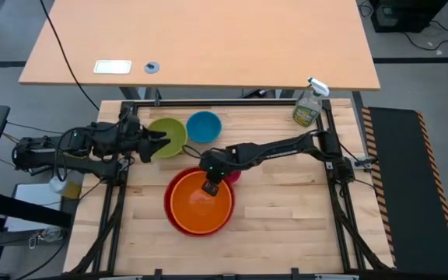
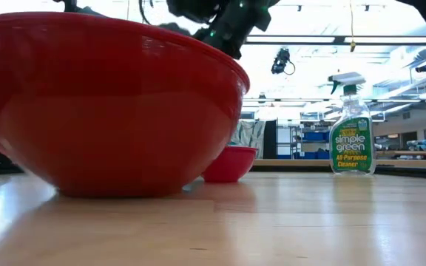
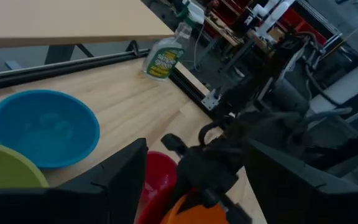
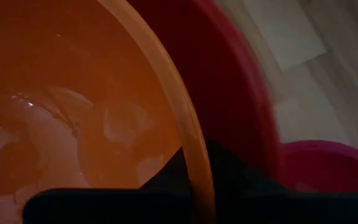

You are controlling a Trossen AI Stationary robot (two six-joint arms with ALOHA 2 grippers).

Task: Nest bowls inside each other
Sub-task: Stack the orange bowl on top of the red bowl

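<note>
The orange bowl (image 1: 201, 204) lies inside the red bowl (image 1: 169, 208) at the middle of the table. My right gripper (image 1: 211, 187) reaches down to the orange bowl's far rim and is shut on it. The magenta bowl (image 1: 232, 176) stands just behind the red one, half hidden under my right arm. The lime green bowl (image 1: 169, 134) and the blue bowl (image 1: 204, 127) stand side by side at the far left. My left gripper (image 1: 159, 145) hovers open over the green bowl's left edge, holding nothing. My right gripper pinches the orange bowl's far rim (image 4: 192, 163), with one finger (image 4: 166, 182) inside the bowl and the other (image 4: 241, 186) outside, between the orange wall and the red one. The fingers slant down from the far right. The bowl sits roughly level inside the red bowl.
A spray bottle (image 1: 308, 105) stands at the table's far right corner. Dark frame rails run along the far (image 1: 224, 103) and side edges. Bare wood lies to the right of the red bowl and along the near edge.
</note>
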